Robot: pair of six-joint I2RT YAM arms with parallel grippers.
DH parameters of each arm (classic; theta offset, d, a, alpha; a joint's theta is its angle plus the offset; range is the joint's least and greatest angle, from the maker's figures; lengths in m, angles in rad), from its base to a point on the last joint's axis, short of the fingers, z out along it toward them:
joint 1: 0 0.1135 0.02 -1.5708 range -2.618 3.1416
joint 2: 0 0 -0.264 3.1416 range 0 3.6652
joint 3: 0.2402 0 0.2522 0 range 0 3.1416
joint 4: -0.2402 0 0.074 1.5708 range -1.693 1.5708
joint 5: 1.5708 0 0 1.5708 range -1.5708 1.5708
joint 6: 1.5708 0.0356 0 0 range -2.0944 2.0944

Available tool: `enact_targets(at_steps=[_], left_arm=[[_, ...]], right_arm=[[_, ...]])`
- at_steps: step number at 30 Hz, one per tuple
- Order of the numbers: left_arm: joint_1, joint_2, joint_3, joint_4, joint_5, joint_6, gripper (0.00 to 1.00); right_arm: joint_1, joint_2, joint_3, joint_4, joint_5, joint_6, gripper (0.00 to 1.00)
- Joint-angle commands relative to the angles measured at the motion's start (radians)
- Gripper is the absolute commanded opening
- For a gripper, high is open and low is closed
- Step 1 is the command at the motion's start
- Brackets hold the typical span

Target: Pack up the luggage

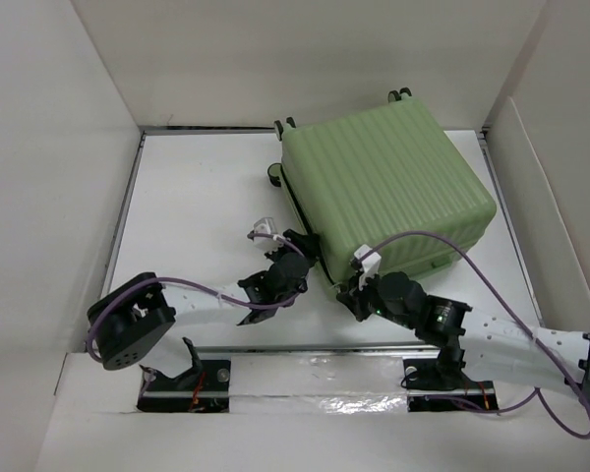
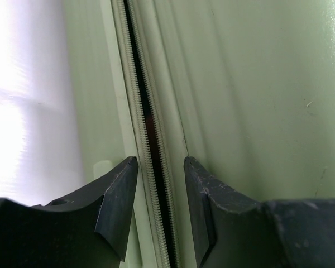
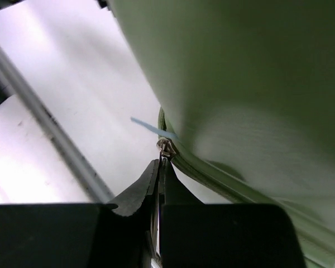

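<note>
The luggage (image 1: 383, 187), a pale green ribbed hard-shell suitcase, lies closed on the white table at the back right. My left gripper (image 1: 310, 254) is at its near left side, open, its jaws either side of the zipper seam (image 2: 151, 134), which gapes a little. My right gripper (image 1: 352, 293) is at the suitcase's near corner, shut on the metal zipper pull (image 3: 166, 147). A thin light blue strip (image 3: 151, 127) sticks out of the seam beside the pull.
White walls enclose the table on the left, back and right. Black wheels (image 1: 273, 175) stick out at the suitcase's far left. A metal rail (image 1: 305, 346) runs along the near edge. A purple cable (image 1: 492, 285) loops over the right arm.
</note>
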Motion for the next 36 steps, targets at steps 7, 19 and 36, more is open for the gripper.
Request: enact_targets(at_steps=[7,19,36], left_arm=[[0.017,-0.154,0.024,-0.097,0.207,0.059,0.64],[0.674,-0.028,0.386,-0.186,0.763,0.189,0.95],[0.783,0.762,1.344,-0.551,1.035,0.248,0.98]], right_arm=[[0.232,0.015,-0.025,0.377,0.281,0.188,0.00],[0.203,-0.166,-0.054,0.209,0.233,0.119,0.00],[0.194,-0.085,-0.036,0.244,0.187,0.110,0.00]])
